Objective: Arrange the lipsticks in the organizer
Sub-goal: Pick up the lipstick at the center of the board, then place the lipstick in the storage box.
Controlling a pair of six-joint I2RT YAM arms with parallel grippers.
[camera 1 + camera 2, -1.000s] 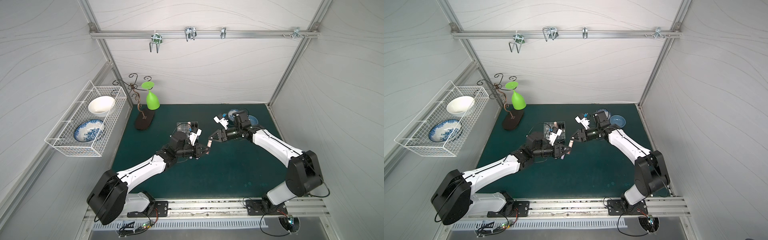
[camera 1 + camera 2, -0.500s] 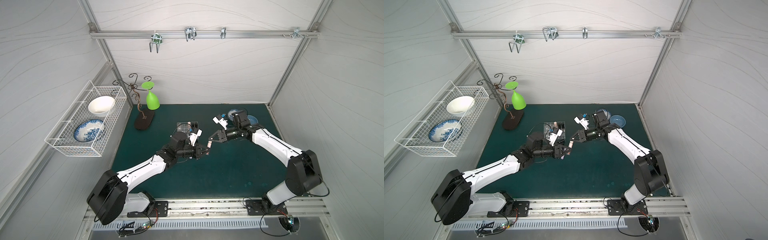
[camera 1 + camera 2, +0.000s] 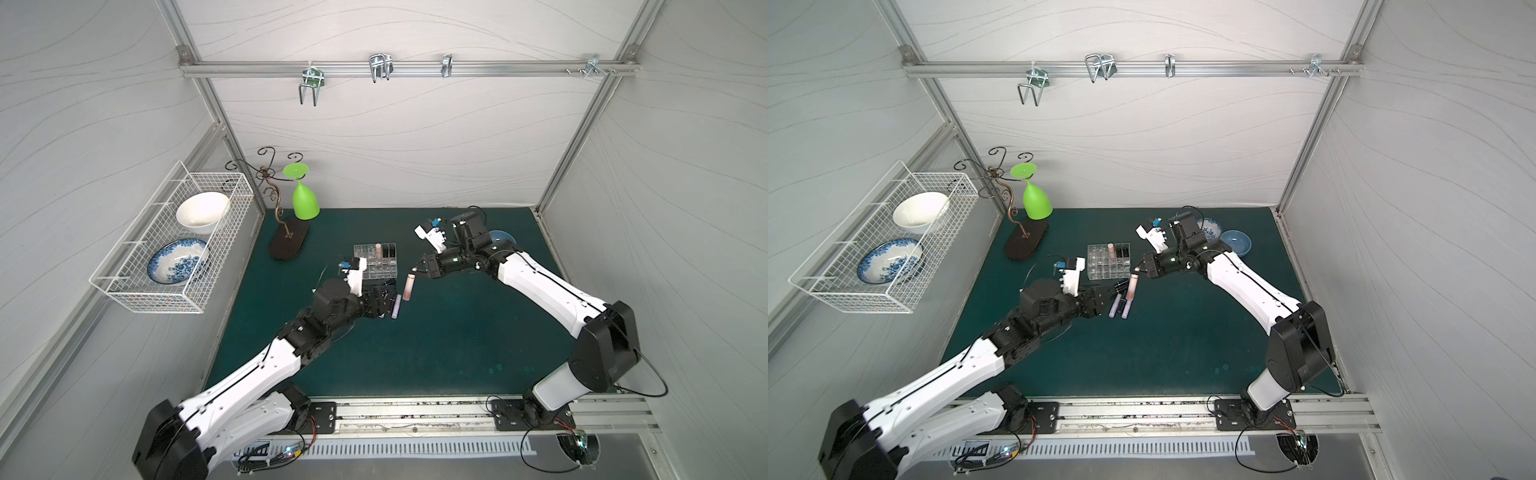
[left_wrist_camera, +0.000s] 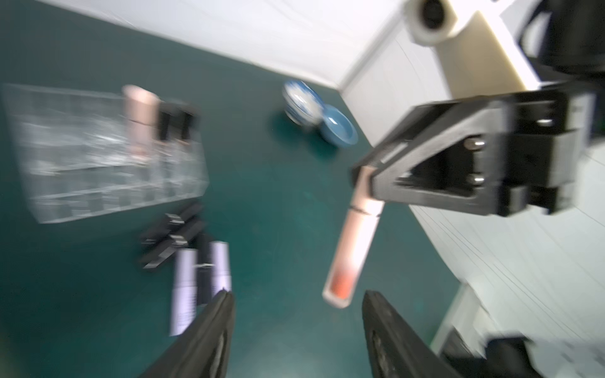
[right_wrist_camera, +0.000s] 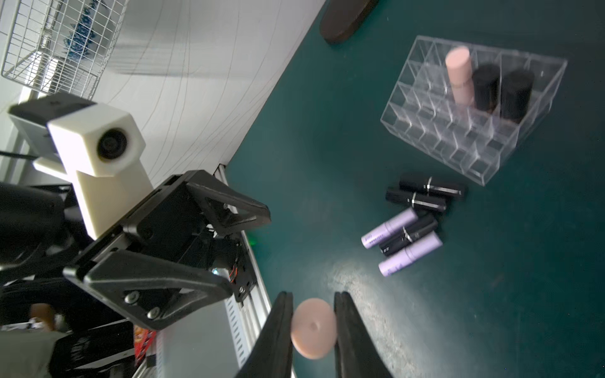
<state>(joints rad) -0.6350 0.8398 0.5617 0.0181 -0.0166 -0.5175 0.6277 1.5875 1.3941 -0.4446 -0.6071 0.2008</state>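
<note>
Green bench below: right claw pinches a lipstick by one end; left claw gapes empty. Held so, it could swing, slip or miss the organizer.

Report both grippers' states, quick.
Left gripper: open, holding nothing.
Right gripper: closed on the pink lipstick, gripping it by one end.
</note>
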